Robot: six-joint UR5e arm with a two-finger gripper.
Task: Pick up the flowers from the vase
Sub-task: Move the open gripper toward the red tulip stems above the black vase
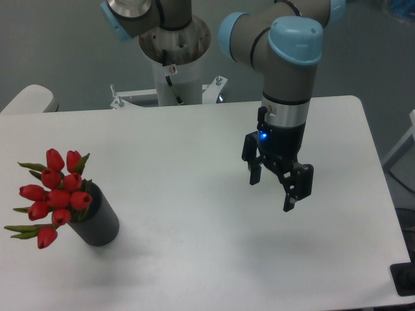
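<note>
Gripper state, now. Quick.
Gripper: open, holding nothing, hanging above the table, well apart from the flowers in the vase.

Flower stems (83, 194) hidden inside vase (97, 227); arm (285, 32) cut off at top.

We see the flowers (55, 193), red closed tulip buds with narrow green leaves, standing in the vase (97, 223), a short dark cylinder. The bunch spreads wider than the vase and leans toward the left.
</note>
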